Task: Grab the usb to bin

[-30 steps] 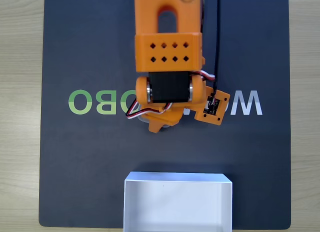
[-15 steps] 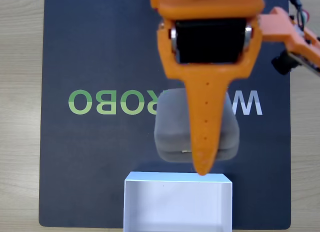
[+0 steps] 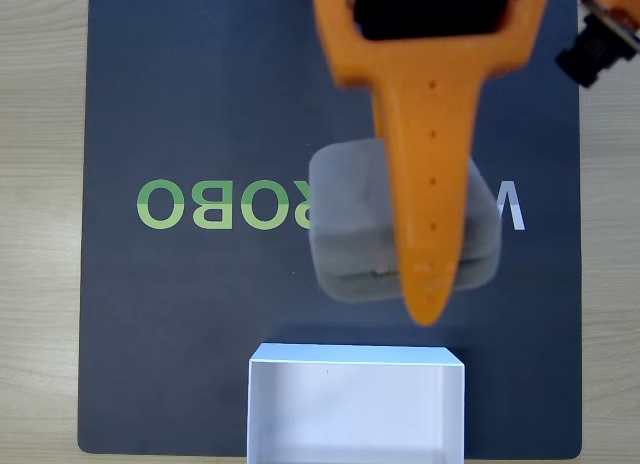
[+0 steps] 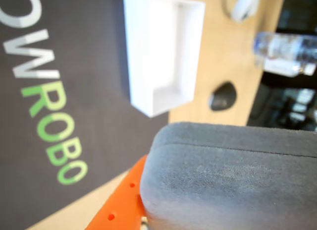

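Usb point(image 3: 345, 219) clamped in claw point(image 3: 425, 284), raised off the mat; bin point(image 3: 355, 357) just ahead, below the tip. Matte, stiff, likely light: flat sides grip well.

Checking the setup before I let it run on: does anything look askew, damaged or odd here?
Nothing stands out. The grey usb is held by the gripper, short of the bin, which sits upright and empty. In the fixed view the usb looks slightly tilted, nothing more.
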